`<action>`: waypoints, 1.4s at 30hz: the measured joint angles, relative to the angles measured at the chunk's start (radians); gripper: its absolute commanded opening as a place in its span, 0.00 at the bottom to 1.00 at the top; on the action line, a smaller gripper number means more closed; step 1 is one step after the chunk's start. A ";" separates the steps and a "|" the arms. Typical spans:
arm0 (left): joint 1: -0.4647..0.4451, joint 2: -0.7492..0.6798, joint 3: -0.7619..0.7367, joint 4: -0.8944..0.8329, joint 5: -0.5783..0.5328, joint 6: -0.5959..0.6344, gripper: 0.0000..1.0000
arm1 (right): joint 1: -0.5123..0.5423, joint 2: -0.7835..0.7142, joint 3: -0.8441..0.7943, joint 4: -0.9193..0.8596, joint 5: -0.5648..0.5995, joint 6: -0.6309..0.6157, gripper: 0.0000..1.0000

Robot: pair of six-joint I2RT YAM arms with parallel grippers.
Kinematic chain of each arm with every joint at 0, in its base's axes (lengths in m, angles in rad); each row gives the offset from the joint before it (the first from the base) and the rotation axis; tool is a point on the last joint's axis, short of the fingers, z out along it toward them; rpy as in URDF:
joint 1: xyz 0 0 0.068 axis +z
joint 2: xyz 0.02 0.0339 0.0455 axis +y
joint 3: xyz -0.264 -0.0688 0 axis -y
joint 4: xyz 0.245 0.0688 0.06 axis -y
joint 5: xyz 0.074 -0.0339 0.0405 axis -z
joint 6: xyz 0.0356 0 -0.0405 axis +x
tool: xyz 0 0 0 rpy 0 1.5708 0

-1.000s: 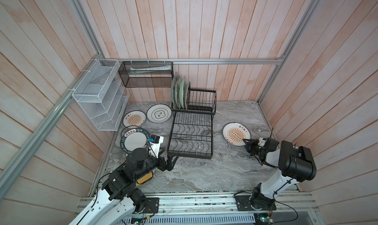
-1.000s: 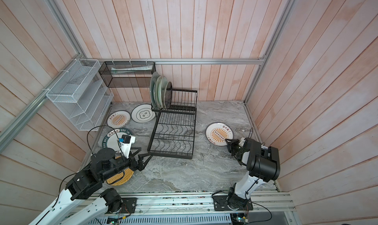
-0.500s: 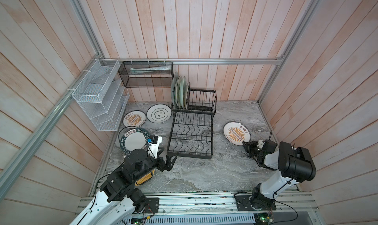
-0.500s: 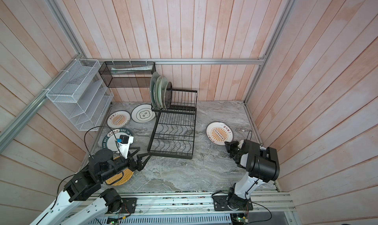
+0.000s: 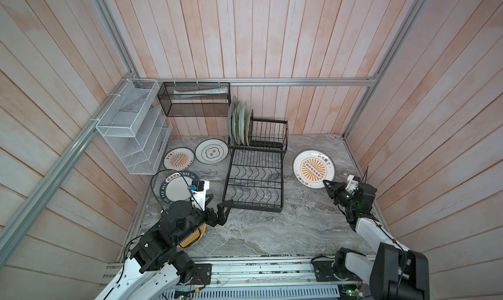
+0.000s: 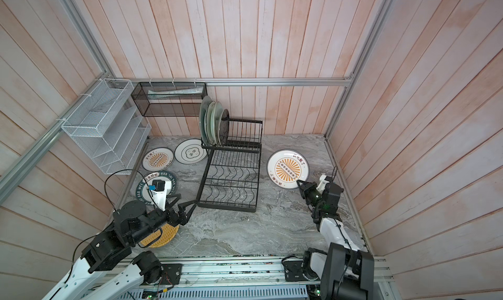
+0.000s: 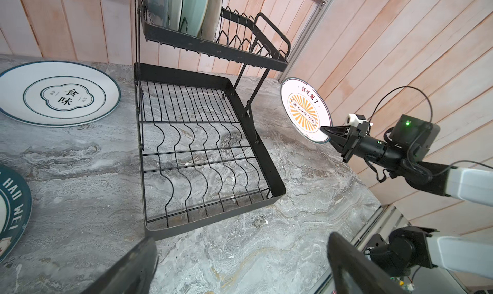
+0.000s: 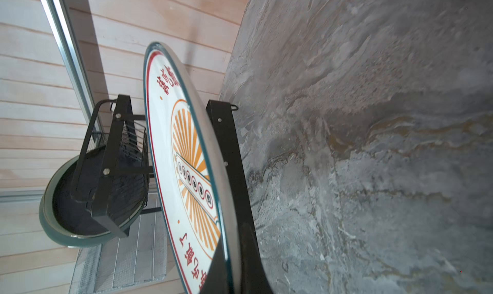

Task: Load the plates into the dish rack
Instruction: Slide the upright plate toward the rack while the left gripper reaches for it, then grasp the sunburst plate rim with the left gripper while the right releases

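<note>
My right gripper (image 5: 326,182) (image 6: 299,182) (image 7: 324,129) (image 8: 229,266) is shut on the near rim of a white plate with an orange sunburst (image 5: 313,169) (image 6: 288,169) (image 7: 304,111) (image 8: 186,159). The plate is tilted steeply up from the table, right of the black dish rack (image 5: 254,181) (image 6: 231,181) (image 7: 197,151) (image 8: 112,159). Several plates (image 5: 239,121) (image 6: 213,121) (image 7: 186,7) stand in the rack's upper tier; its lower tier holds nothing. My left gripper (image 5: 219,203) (image 6: 187,200) (image 7: 240,263) hangs open and holds nothing at the rack's near left corner.
Left of the rack lie a small sunburst plate (image 5: 178,159), a white lettered plate (image 5: 211,151) (image 7: 58,95) and a dark-rimmed plate (image 5: 174,189). A yellow ribbed plate (image 5: 190,236) sits under my left arm. A white mesh organizer (image 5: 133,127) and a black mesh basket (image 5: 194,99) hang on the walls.
The right gripper has closed on the sunburst plate's near rim and raised it from lying flat to a steep tilt. The left arm has barely moved.
</note>
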 measured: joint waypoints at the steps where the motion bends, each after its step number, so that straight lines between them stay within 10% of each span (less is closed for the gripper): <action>1: 0.000 0.000 0.000 0.000 -0.009 -0.006 1.00 | 0.024 -0.043 -0.003 -0.037 0.003 -0.005 0.00; 9: 0.002 0.034 -0.167 0.236 -0.014 -0.192 0.96 | 0.212 -0.329 -0.018 -0.257 0.044 -0.003 0.00; 26: -0.338 0.774 -0.196 0.940 -0.122 -0.523 0.84 | 0.483 -0.353 -0.059 -0.317 0.166 0.116 0.00; 42: -0.358 0.961 -0.129 1.121 -0.205 -0.717 0.20 | 0.515 -0.360 -0.066 -0.308 0.174 0.145 0.00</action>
